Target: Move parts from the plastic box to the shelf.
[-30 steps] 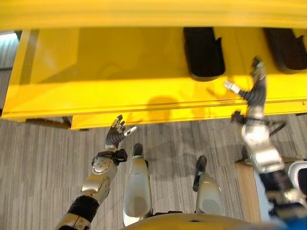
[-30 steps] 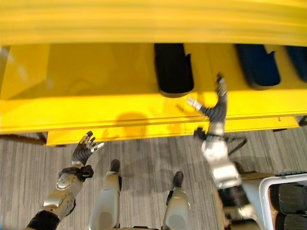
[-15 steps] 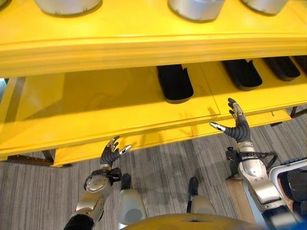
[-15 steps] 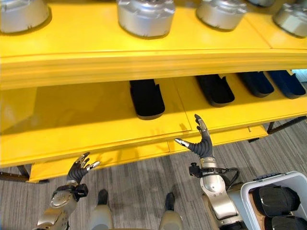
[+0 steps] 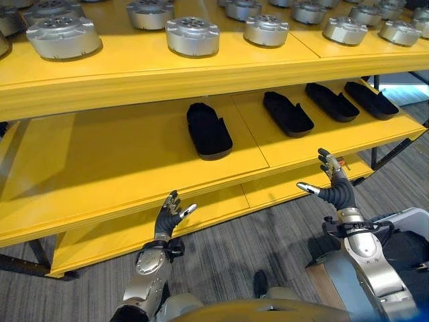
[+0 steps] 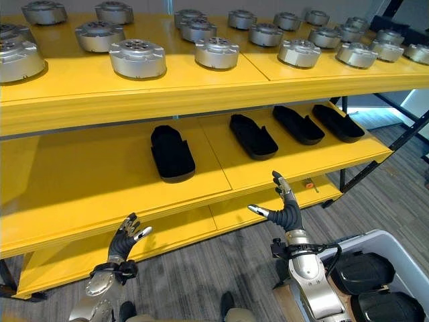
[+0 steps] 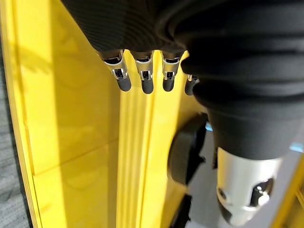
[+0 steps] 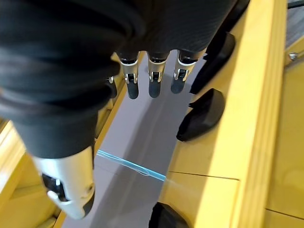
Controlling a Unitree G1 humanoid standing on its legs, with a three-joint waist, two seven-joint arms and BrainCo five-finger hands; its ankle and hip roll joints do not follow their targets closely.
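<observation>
Yellow shelf (image 6: 100, 194) with at least three levels stands before the robot. Top level carries rows of round silver metal parts (image 6: 137, 58). Middle level holds four black moulded parts (image 6: 171, 153) lying flat, spaced apart in a row running toward the robot's right; the nearest one sits just left of the seam between two shelf panels, the other three on the right-hand panel. Left of the nearest black part the middle level is bare yellow board. Lowest level (image 5: 221, 201) shows below the middle edge, near the grey carpet floor (image 6: 194, 282). Plastic box (image 6: 395, 251), light grey, stands on the floor at lower right, beside the right arm; more black parts (image 6: 362, 272) lie inside it, at least two visible. Left hand (image 5: 167, 216) raised in front of the lower shelf edge, fingers (image 7: 142, 78) straight and spread, thumb out, holding nothing. Right hand (image 6: 287, 213) raised in front of the middle shelf edge, near the right-hand panel; fingers (image 8: 154, 80) extended and apart, thumb stuck out to the side, holding nothing. Neither hand touches the shelf or any part. A small orange-tipped object (image 6: 309, 182) lies on the lowest level just past the right hand; cannot tell what it is.
</observation>
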